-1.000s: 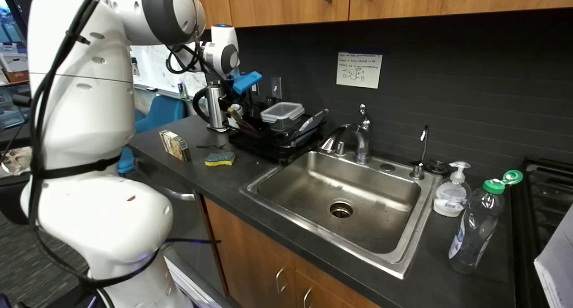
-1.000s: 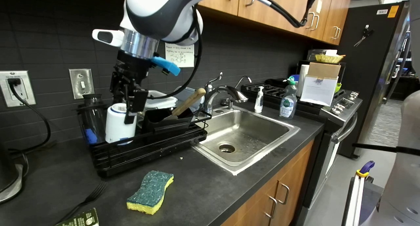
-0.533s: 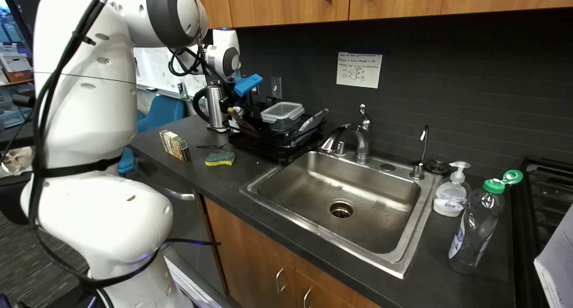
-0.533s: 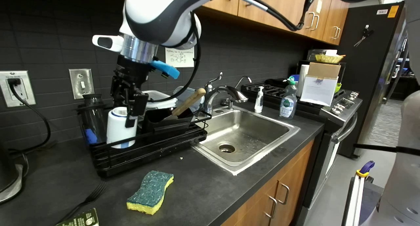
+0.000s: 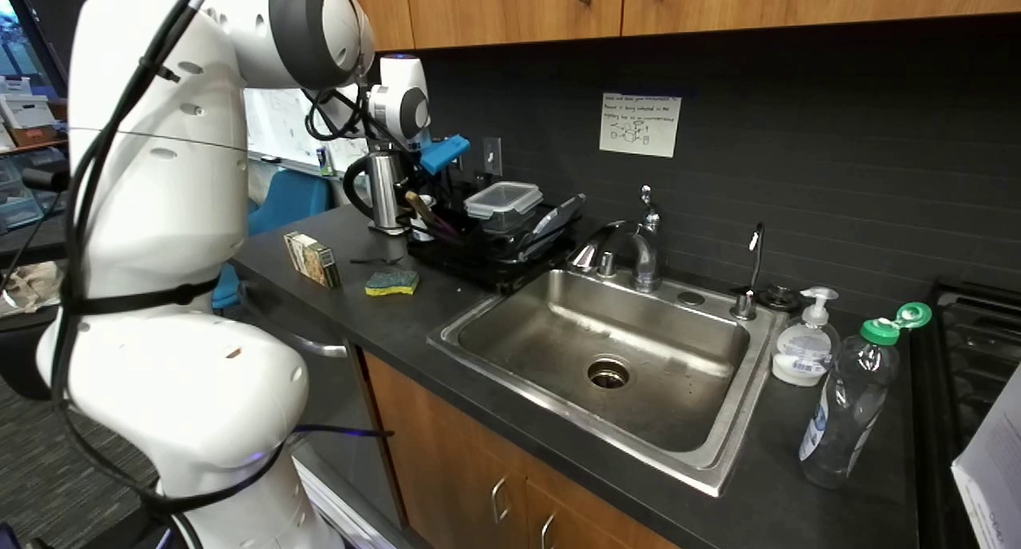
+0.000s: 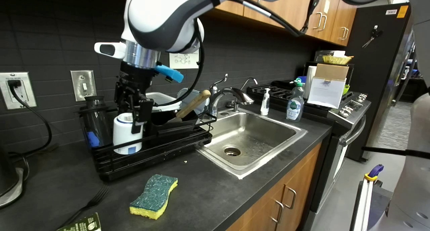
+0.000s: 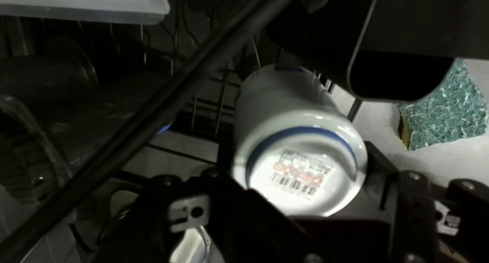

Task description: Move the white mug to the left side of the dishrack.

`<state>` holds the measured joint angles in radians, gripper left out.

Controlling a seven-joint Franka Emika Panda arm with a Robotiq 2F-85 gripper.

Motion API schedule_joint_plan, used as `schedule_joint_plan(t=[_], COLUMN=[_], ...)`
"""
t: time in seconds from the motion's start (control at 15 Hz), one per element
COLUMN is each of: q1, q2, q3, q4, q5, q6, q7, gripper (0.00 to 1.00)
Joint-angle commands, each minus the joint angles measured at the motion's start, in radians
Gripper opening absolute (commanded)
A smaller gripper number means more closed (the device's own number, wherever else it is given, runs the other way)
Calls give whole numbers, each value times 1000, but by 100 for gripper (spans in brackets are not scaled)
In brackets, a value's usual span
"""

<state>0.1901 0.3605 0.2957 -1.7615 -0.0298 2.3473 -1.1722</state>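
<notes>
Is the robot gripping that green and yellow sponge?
No, its gripper holds the white mug, while the sponge lies on the counter.

The white mug [image 6: 125, 136] wears a deep-blue ring [image 7: 305, 130]; its pale sticker [image 7: 305, 163] carries orange print [image 7: 298, 174] and black barcode stripes [image 7: 293, 183]. The dishrack [image 6: 151, 159] is black, the bench [image 6: 198, 197] charcoal, the sponge [image 6: 154, 194] flecked green over yellow, the cabinets [image 5: 514, 8] honey-brown with wood grain.
</notes>
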Motion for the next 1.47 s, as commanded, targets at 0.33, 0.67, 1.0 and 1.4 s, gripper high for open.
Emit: schedule_joint_plan(t=[0.33, 0.67, 1.0, 1.4], q1=[20, 31, 48, 61], q2=[30, 47, 62, 74], q3=[-4, -3, -5, -8], q4=[72, 107, 138, 162], q5=[-61, -74, -95, -114], q6=[-83, -113, -130, -148], q7=[-11, -9, -3, 1], gripper=[53, 53, 53, 55])
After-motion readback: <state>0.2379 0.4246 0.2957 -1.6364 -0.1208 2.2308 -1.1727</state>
